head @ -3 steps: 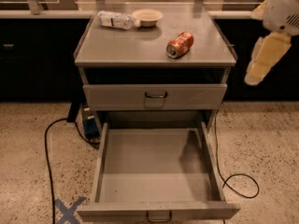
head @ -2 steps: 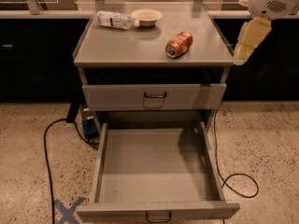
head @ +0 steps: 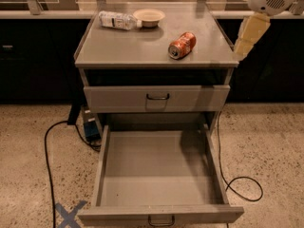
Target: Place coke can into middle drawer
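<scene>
So, going from the left: one clear plastic bottle (head: pixel 117 20) is lying on its side at the back of the cabinet top (head: pixel 118 51), with one small bowl (head: pixel 149 17) sitting just beside it. Below, two drawers are showing. The upper drawer front (head: pixel 190 99) is sitting closed, and the middle drawer (head: pixel 101 165) is hanging pulled all the way out with nothing in the tray.

One coke can (head: pixel 182 45) is lying on its side on the right half of the top, well apart from the bottle and bowl and not in the drawer yet. Its long axis is running diagonally, the silver end pointing toward the camera and a bit left, the other end pointing back-right.

Only one arm on this rig, and its gripper (head: pixel 243 46) is hovering off the right edge of the cabinet top, near the front right corner. It's spread open. It isn't holding anything.

The bit that matters, I'm guessing: the can is lying to the left of the gripper and slightly further back, so the reach is going to be leftward over the top, and it'll probably want to line up across that diagonal, not along it.
</scene>
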You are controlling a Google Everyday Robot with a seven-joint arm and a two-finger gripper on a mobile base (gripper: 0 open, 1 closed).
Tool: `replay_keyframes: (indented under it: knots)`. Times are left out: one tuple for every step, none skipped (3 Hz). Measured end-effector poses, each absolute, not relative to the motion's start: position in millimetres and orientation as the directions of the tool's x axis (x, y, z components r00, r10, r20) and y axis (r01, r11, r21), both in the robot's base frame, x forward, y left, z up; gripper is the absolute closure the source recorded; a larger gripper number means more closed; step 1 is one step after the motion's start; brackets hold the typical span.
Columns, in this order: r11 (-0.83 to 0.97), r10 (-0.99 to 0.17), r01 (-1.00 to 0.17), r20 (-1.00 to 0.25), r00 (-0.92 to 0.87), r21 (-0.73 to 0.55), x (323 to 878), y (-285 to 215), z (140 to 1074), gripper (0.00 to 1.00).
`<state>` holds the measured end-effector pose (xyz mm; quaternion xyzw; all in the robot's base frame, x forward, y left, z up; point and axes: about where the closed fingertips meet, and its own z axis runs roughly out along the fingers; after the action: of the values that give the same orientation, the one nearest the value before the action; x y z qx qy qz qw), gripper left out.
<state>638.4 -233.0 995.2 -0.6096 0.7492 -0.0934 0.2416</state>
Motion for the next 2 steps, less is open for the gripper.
replay_keyframes:
  knots:
    - [0.215, -0.96, -0.854, -0.265, -0.095, -0.473, 675, -229, 999, 0.0]
    - [0.173, -0.956, -0.855, -0.294, -0.025, -0.49, 715, -210, 993, 0.0]
